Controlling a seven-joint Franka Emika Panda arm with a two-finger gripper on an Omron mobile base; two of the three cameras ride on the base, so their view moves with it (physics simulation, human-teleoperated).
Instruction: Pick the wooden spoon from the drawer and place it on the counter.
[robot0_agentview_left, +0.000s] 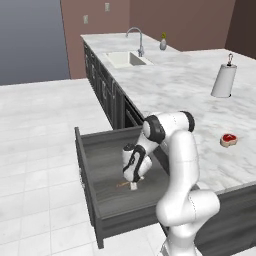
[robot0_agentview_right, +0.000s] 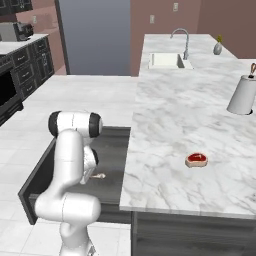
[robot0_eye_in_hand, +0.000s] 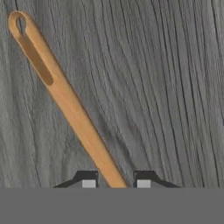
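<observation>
White arm (robot0_agentview_left: 181, 150) — dark joints

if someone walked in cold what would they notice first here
The white arm bends down into the open dark grey drawer, its gripper low over the slim orange-tan wooden spoon, whose handle runs between the two dark fingers. On the white marble counter sit a small red round object and a white paper towel roll.

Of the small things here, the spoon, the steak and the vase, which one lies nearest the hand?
The wooden spoon, lying in the drawer; its handle passes between the hand's fingers. Steak and vase sit on the counter.
</observation>
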